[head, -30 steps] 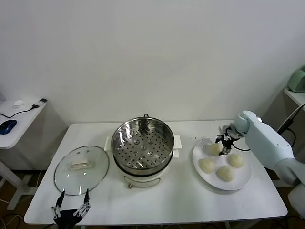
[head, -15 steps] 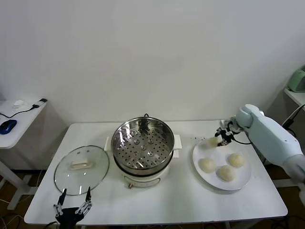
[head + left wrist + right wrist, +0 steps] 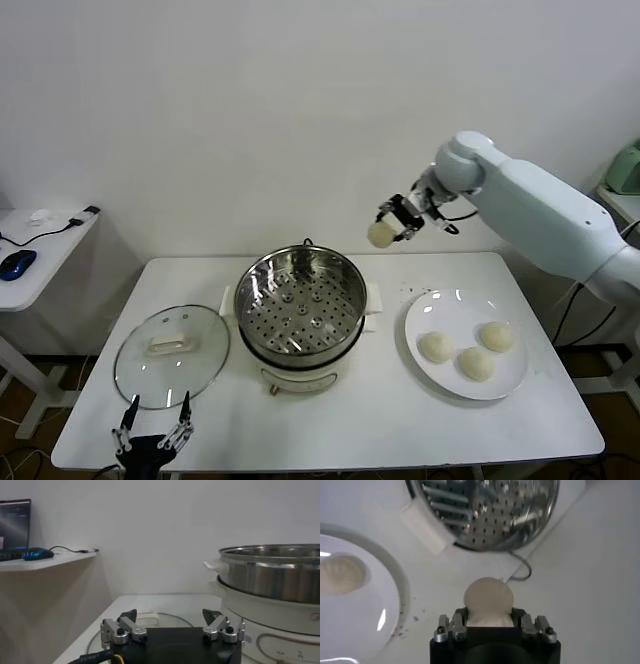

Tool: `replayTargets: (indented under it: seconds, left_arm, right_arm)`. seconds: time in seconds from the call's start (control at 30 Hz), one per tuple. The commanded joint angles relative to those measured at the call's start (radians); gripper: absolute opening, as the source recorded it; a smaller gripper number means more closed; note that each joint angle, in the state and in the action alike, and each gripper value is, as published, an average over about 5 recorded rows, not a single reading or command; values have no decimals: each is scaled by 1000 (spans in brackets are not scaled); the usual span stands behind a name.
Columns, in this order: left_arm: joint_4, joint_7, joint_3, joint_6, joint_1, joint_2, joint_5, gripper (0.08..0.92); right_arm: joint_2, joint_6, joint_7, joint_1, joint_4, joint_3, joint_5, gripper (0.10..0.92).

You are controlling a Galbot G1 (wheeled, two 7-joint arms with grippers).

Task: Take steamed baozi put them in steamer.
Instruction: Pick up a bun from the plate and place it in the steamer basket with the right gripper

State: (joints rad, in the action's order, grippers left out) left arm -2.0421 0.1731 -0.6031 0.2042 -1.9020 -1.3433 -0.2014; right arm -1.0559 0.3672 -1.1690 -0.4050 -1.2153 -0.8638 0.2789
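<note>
Glass lid (image 3: 171,355) on table (image 3: 380,430); blue mouse (image 3: 16,265) on side desk (image 3: 55,250).

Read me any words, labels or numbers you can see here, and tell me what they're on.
No text here can be read.
Steamer: faint markings on its white base, too blurred to read.
Monitor on the side desk: screen content too small to read.
Plate, glass lid, baozi in the right claw: no markings.

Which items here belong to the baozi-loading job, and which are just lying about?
Job:
- baozi held in the right tool, raised between plate and steamer
- three baozi on the plate
- steamer, tray empty
- white plate

Lying about:
- glass lid left of the steamer
- left tool, idle at the table's front edge
- blue mouse on the side desk
</note>
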Motion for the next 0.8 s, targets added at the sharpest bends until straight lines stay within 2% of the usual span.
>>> replayTargets:
  seconds: [0.03, 0.4, 0.8]
  left_arm:
    - [0, 0, 1, -1, 0, -1, 0, 823]
    - [-2, 1, -6, 1, -6, -5, -6, 823]
    - [-1, 4, -12, 9, -15, -8, -8, 823]
  right_arm:
    - [-184, 169, -25, -41, -67, -98, 109, 602]
    - [-353, 227, -8, 120, 175, -22, 315, 602]
    - [-454, 279, 15, 189, 342, 55, 413, 602]
